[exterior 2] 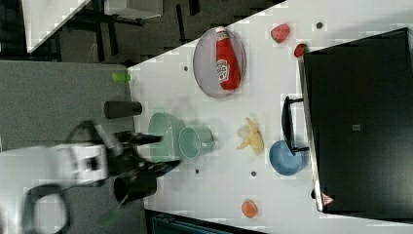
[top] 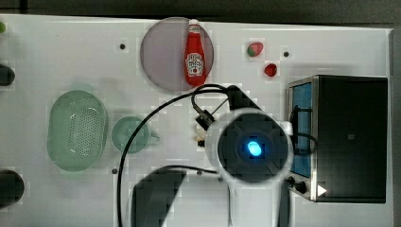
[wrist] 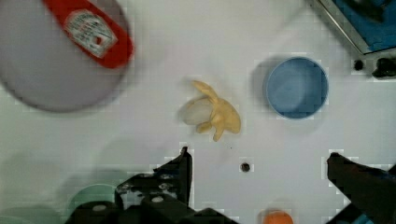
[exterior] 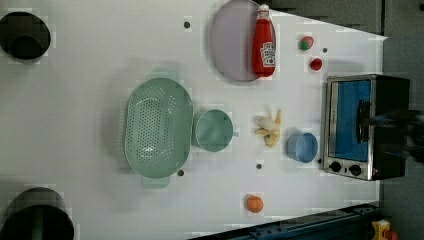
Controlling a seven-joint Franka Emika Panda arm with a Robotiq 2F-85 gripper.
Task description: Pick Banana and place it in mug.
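Black gripper (wrist: 259, 170) fingers (wrist: 180, 175) stand wide apart in the wrist view, nothing between them, above bare white table (wrist: 154, 135). Just beyond the fingertips lies the banana (wrist: 214, 114), pale yellow-beige with its peel splayed, flat on the table and untouched. A blue cup (wrist: 296, 87) stands near the banana, apart from it; an orange ball (wrist: 277, 218) and the rim of the mug (wrist: 91, 198) sit at the frame's near edge.

In the left view, the banana (exterior: 269, 129) lies between the dull-green mug (exterior: 213, 130) and the blue cup (exterior: 302, 147), touching neither. The mug is upright, its mouth empty, and stands just beside the pale-green perforated colander (exterior: 158, 127) on the left view's left. The orange ball (exterior: 254, 203) rests well apart, toward the left view's bottom. A toaster oven (exterior: 365, 125) with a blue door stands at the left view's right, close to the blue cup.

Farther off, a red ketchup bottle (exterior: 264, 42) lies on a grey plate (exterior: 230, 40), and two small red fruits (exterior: 310, 52) lie between the plate and the toaster oven.

In the top view, the arm's round wrist (top: 253, 146) with a lit blue light hangs over the table's middle, hiding most of the banana; the mug (top: 130, 135) stands on the top view's left of it.
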